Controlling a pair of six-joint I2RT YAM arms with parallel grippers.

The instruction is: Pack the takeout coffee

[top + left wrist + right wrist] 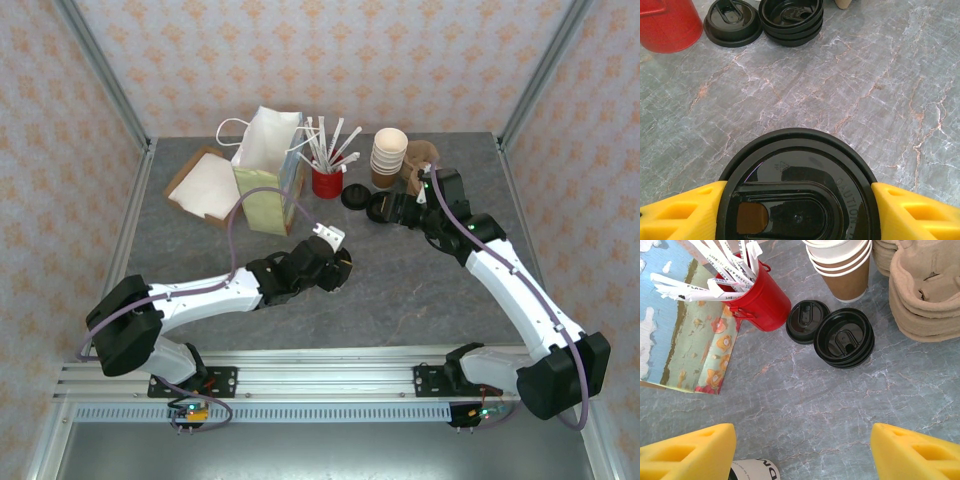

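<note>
Top, left gripper (336, 263): mid-table, just near of the bag (268, 165).
Top, right gripper (398, 210): far right, by the cup stack (389, 155).
Left wrist, coffee (798, 205): black lid clasped between both yellow fingers (685, 215); table (840, 90) beyond.
Right wrist, right gripper: spread wide, nothing between; lids (844, 337) and red cup (760, 297) lie far of it.

Red straw cup (762, 302), stacked lids (844, 338), paper bag (268, 150)
</note>
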